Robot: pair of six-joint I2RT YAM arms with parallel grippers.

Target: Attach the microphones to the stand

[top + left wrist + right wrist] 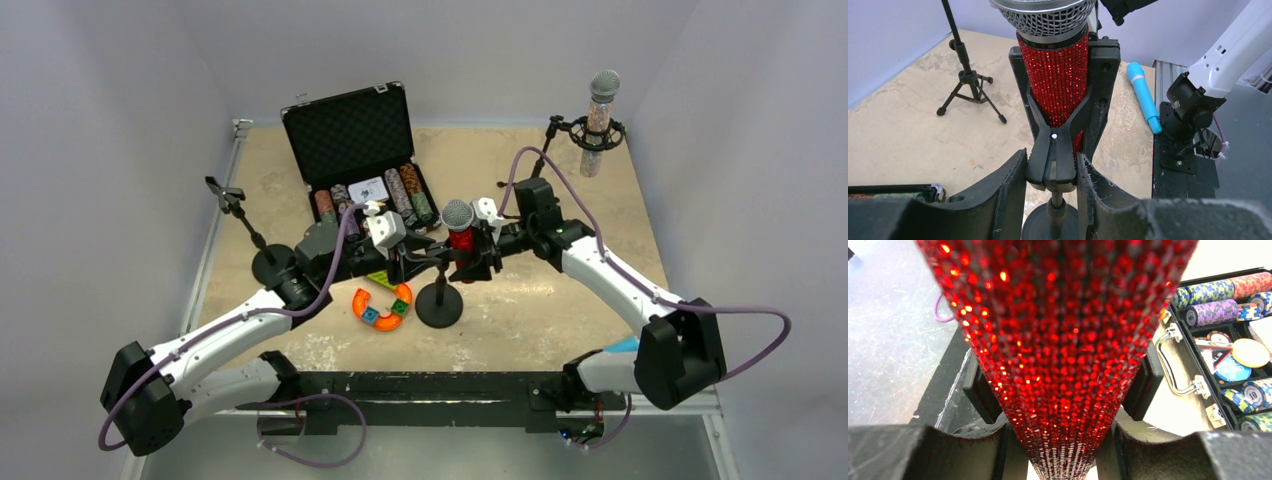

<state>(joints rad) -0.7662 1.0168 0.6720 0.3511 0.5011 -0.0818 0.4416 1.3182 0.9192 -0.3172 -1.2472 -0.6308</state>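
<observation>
Left gripper (418, 255) and right gripper (482, 248) meet over the round-base stand (439, 303) in the top view, with the red microphone (460, 232) upright between them. The silver-pink microphone (598, 120) already sits in its mount (600, 135) at far right.

Left wrist view: my jaws bracket the stand's clip (1050, 162), partly apart; I cannot tell whether they press it. The clip's arms hug the red barrel. The light-blue microphone (1145, 95) lies near the table (908, 130) edge.

Right wrist view: my right fingers (1198, 455) are clamped on the red barrel.

I judge this microphone nearly seated. Next, both jaws must let go gently, without tipping the stand.
</observation>
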